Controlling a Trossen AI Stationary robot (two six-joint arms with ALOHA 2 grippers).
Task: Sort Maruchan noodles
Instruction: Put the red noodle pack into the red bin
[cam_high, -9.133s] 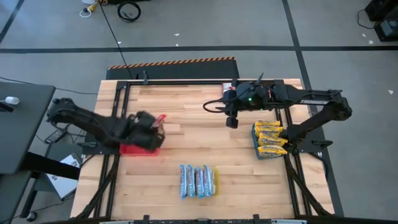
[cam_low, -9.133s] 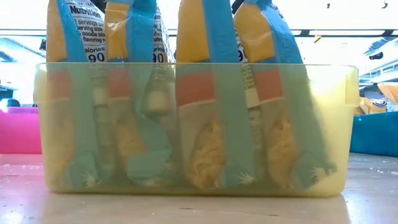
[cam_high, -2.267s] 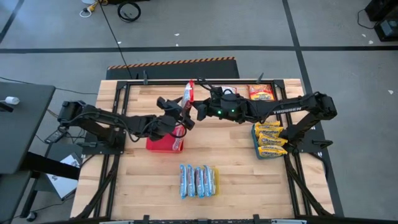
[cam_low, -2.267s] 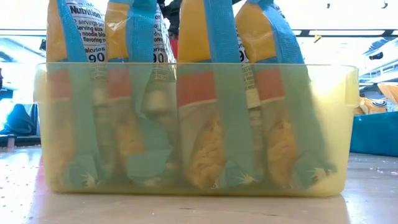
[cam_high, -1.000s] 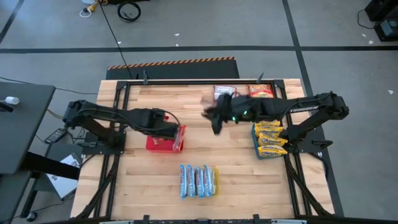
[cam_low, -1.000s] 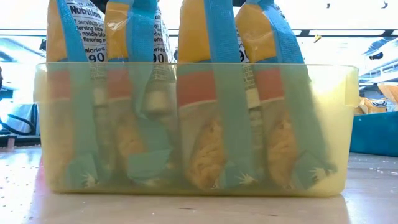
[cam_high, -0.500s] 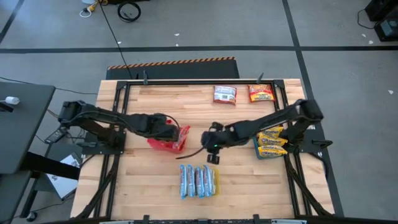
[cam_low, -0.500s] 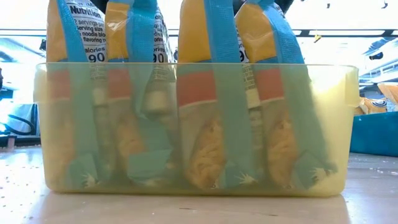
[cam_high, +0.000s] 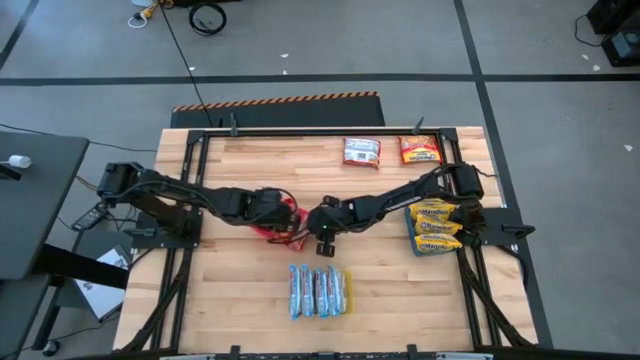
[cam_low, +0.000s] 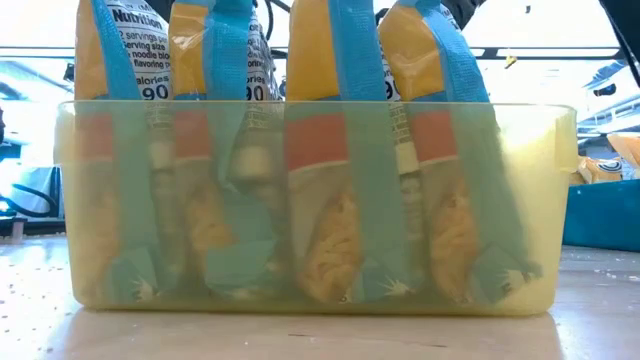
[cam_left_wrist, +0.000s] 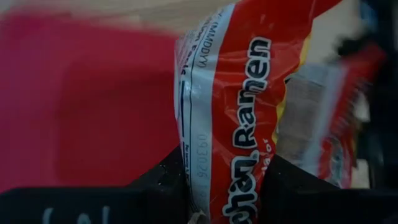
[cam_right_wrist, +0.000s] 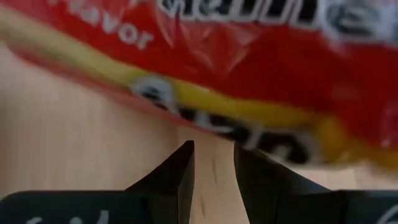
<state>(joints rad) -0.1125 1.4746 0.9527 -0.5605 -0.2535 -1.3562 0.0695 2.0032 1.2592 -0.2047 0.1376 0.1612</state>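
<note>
We see the left end effector (cam_high: 281, 213) clamped on a red noodle packet (cam_left_wrist: 239, 106) over the red tray (cam_high: 262, 228), right end effector (cam_high: 322, 238) now swung in just beside it, fingers narrowly parted, empty, two red packets (cam_high: 362, 151) left at the bench (cam_high: 250, 290) far edge.

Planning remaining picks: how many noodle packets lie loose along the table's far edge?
2: the left packet and the right packet, lying flat side by side, right of centre. None seems hidden.

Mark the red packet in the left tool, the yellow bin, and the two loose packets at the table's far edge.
Red packet (cam_left_wrist: 239, 118), left wrist view, printed face.
Yellow bin (cam_low: 320, 205), low view, front wall.
Left loose packet (cam_high: 361, 151), high view, centre.
Right loose packet (cam_high: 420, 150), high view, centre.
</note>
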